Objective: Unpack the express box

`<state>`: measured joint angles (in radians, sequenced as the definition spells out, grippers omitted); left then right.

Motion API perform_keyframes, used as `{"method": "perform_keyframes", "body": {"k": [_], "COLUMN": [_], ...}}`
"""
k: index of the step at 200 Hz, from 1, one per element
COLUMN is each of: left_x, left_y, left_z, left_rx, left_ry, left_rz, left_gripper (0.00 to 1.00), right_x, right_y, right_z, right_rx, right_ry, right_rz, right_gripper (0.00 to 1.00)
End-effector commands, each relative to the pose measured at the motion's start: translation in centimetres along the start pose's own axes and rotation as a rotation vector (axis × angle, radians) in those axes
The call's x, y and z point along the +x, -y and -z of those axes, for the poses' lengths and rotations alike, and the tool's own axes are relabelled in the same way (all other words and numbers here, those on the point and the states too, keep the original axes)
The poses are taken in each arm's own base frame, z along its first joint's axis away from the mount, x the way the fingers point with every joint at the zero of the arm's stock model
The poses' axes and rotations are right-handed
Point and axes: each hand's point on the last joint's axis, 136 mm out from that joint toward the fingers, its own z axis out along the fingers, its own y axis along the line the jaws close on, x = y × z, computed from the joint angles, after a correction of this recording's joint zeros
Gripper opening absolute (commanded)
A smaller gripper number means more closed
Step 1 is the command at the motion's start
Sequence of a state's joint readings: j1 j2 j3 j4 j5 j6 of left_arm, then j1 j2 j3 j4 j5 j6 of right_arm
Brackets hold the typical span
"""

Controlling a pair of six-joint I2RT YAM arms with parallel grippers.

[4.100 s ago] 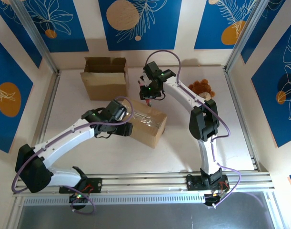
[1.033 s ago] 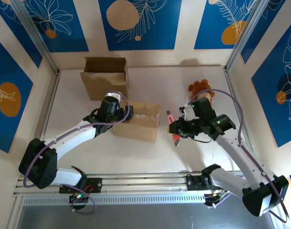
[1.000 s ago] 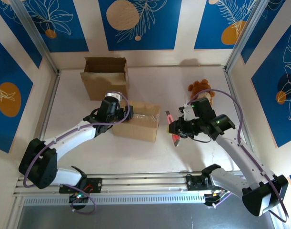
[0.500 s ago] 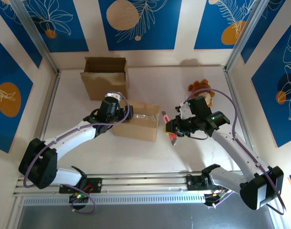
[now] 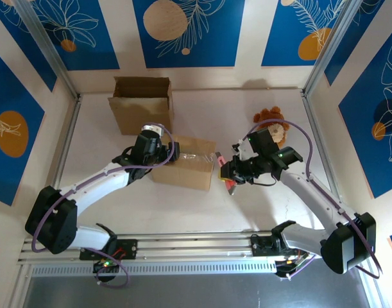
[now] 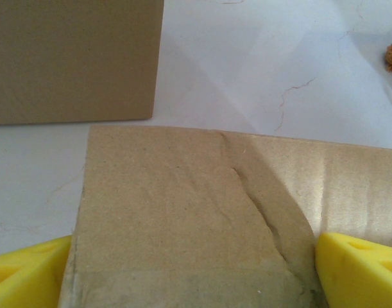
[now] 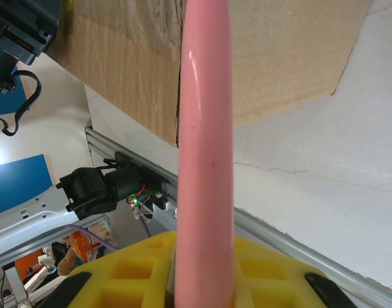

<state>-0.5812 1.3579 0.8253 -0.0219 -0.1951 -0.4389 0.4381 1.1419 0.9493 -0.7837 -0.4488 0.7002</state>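
The express box is a sealed brown carton with clear tape, lying mid-table. My left gripper straddles its left end. In the left wrist view its yellow fingers press against both sides of the carton, jaws set wide. My right gripper is shut on a pink stick-like tool. The tool's tip lies close to the carton's right end. In the right wrist view the pink tool rises from between the yellow jaws and points at the carton's corner.
An open-topped cardboard box stands at the back left, close behind the carton. A brown plush toy sits at the back right. A metal rail runs along the near edge, and frame posts line both sides.
My right arm has swung right, bringing the pink tool from the carton's back edge to the carton's right end. The left gripper has shifted toward the back, and the carton has turned and now lies nearly square.
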Motion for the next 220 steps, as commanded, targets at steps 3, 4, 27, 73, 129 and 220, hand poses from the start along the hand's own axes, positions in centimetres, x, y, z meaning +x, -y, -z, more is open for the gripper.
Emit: {"method": "perform_keyframes", "body": {"k": [3,4,27,73,129,220], "left_x": [6.8,6.8,6.7,6.7,6.6,6.9], "left_y": [-3.4,-3.4,-3.4,-3.4,-3.3,-3.6], "left_z": [-0.8,-0.8,-0.8,-0.8,-0.9,-0.9], "left_rx": [-0.133,-0.133,-0.134,-0.132,-0.131,-0.143], "left_ry": [-0.219,-0.219,-0.217,-0.218,-0.215,-0.224], "left_rz": [-0.063,-0.063,-0.063,-0.065,-0.065,-0.067], "left_gripper": [0.91,0.90,0.91,0.91,0.91,0.91], "right_x": [-0.3,-0.3,-0.3,-0.4,-0.4,2.4], "right_y": [-1.3,-1.3,-1.5,-1.4,-1.3,-0.7], "right_z": [0.2,0.2,0.3,0.4,0.1,-1.0], "right_rx": [-0.025,-0.026,-0.024,-0.013,-0.015,-0.010], "right_ry": [0.003,0.002,0.005,0.012,0.002,-0.069], "right_rz": [0.042,0.043,0.049,0.053,0.050,0.036], "right_gripper": [0.00,0.00,0.00,0.00,0.00,0.00]}}
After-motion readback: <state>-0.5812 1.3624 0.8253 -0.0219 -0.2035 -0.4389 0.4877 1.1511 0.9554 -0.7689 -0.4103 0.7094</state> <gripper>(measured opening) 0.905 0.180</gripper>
